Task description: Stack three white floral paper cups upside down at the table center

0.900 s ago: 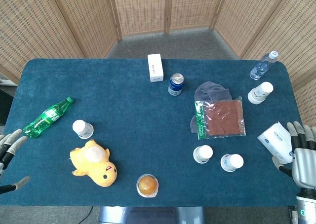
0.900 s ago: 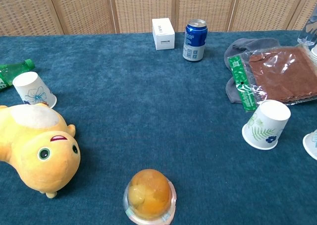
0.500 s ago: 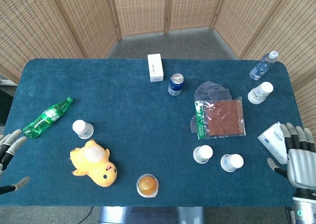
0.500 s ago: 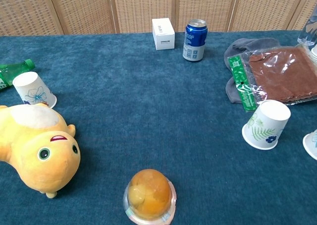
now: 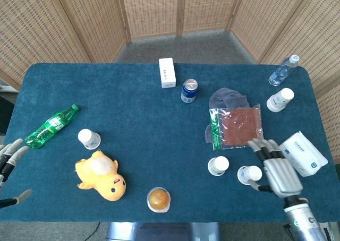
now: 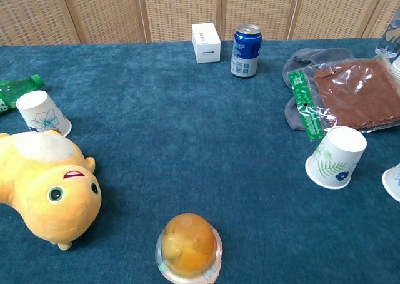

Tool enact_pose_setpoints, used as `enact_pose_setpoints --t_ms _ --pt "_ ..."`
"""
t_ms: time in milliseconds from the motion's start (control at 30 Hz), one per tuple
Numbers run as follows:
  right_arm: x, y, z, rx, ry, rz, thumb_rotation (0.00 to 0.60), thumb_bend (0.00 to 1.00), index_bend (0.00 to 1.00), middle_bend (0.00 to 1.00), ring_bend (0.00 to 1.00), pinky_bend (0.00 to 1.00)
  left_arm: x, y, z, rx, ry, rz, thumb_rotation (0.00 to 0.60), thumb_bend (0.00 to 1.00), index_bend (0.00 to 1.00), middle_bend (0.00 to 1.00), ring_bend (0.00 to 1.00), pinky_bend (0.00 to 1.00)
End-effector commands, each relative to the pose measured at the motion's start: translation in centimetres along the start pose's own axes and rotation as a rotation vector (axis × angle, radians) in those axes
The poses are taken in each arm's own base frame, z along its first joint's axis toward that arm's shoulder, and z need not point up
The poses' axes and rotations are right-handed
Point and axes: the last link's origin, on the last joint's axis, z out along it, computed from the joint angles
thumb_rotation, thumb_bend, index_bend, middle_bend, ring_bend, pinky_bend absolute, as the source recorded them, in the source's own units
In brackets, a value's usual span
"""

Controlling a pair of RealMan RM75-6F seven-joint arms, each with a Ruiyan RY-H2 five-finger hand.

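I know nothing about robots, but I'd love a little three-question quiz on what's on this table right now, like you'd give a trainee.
1. True or false: the blue can lies on its side.
2. Which is the right hand nearest? A) the green bottle B) a paper cup C) the white box
3. Fill in: the yellow plush toy lies just below a paper ____ in the head view.

Key
1. False; it stands upright.
2. B; the hand's fingers are spread beside that upside-down cup.
3. cup
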Motion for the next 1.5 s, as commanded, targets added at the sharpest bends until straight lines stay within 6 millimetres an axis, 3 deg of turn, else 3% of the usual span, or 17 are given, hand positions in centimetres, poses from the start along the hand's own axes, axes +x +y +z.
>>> enact_pose_setpoints --t_ms 33,267,567,800,1200,1500 --pt "-0.1 -2.4 1.6 0.071 -0.082 -0.039 0.6 0.23 0.0 0.0 0.0 0.0 0.0 0.0 0.0 0.0 -0.002 -0.004 0.6 0.19 0.0 0.0 0.0 0.0" --pt "-2.4 -4.5 4.6 0.137 -0.179 -0.111 0.6 0.25 0.0 0.0 0.0 0.06 0.4 -0.4 -0.2 0.005 0.009 -0.02 0.6 0.19 0.0 0.0 0.0 0.0" --pt "-5.4 -4.3 6.5 0.106 -0.243 -0.14 0.6 0.26 0.0 0.0 0.0 0.19 0.9 -0.8 -0.1 0.007 0.017 -0.034 0.6 0.19 0.0 0.0 0.0 0.0" --pt "-5.7 -3.7 7.7 0.08 -0.239 -0.132 0.6 0.26 0.01 0.0 0.0 0.25 0.8 -0.8 0.0 0.011 0.015 -0.034 0.6 0.19 0.0 0.0 0.0 0.0" --pt "-7.0 -2.8 8.2 0.077 -0.247 -0.133 0.6 0.28 0.05 0.0 0.0 0.31 0.7 -0.8 0.2 0.017 0.013 -0.03 0.6 0.19 0.0 0.0 0.0 0.0" --pt "-8.1 -2.6 9.0 0.091 -0.233 -0.127 0.6 0.29 0.14 0.11 0.0 0.39 0.5 -0.9 0.3 0.022 0.008 -0.023 0.6 0.19 0.0 0.0 0.0 0.0"
